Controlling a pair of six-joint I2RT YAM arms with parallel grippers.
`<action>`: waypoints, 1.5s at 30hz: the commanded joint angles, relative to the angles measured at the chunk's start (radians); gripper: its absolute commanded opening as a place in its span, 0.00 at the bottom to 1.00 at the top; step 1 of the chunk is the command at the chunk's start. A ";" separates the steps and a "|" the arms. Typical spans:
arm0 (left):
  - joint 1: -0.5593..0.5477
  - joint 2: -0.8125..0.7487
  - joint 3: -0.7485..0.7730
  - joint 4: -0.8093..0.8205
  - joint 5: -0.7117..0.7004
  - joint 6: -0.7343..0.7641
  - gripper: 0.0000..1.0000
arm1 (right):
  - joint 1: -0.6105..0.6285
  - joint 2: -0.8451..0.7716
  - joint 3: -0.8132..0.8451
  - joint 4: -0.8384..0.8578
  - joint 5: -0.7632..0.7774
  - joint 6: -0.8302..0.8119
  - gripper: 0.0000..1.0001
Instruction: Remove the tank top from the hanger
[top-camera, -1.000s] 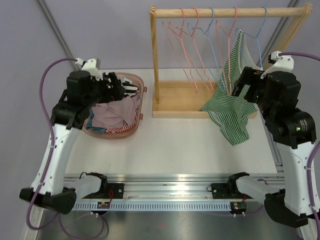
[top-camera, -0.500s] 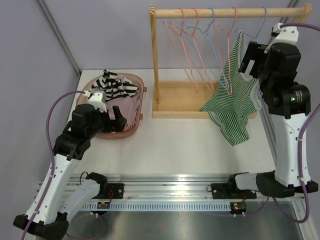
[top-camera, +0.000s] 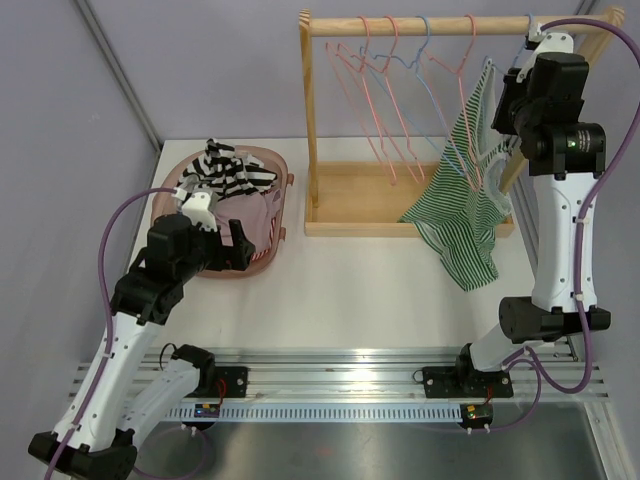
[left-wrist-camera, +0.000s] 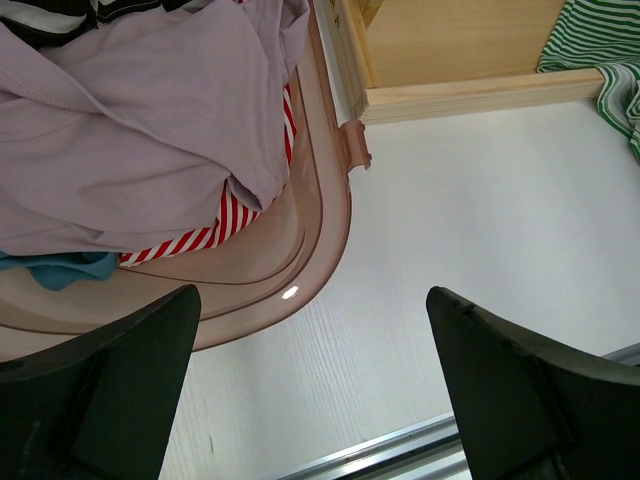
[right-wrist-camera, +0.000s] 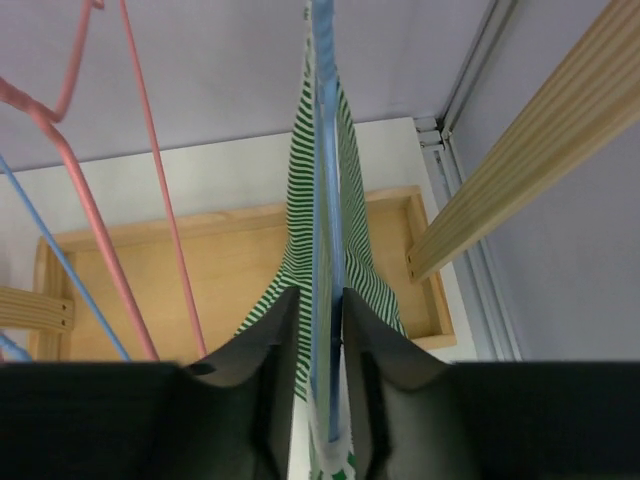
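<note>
Right wrist view: the right jaws, spread a second ago, now pinch the blue hanger (right-wrist-camera: 322, 150) under the green-striped tank top's (top-camera: 462, 200) strap at the far right, so stripping can begin; the left jaws hang spread.

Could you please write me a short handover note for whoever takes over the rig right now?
Left gripper: open, empty, above the table beside the basket.
Right gripper: shut on the blue hanger and the tank top strap over it, at the right end of the rack.
The tank top hangs on that hanger, its lower part draped over the rack base.
Done: grip taken. Left: slip the top off.
</note>
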 joint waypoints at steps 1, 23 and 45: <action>-0.005 -0.002 -0.002 0.053 0.042 0.017 0.99 | -0.003 -0.012 0.055 -0.004 -0.065 -0.037 0.28; -0.005 -0.013 -0.019 0.065 0.033 0.019 0.99 | -0.003 -0.081 0.092 0.019 -0.118 0.011 0.00; -0.005 -0.027 -0.010 0.065 0.033 0.017 0.99 | -0.003 -0.181 -0.022 0.177 -0.125 0.017 0.00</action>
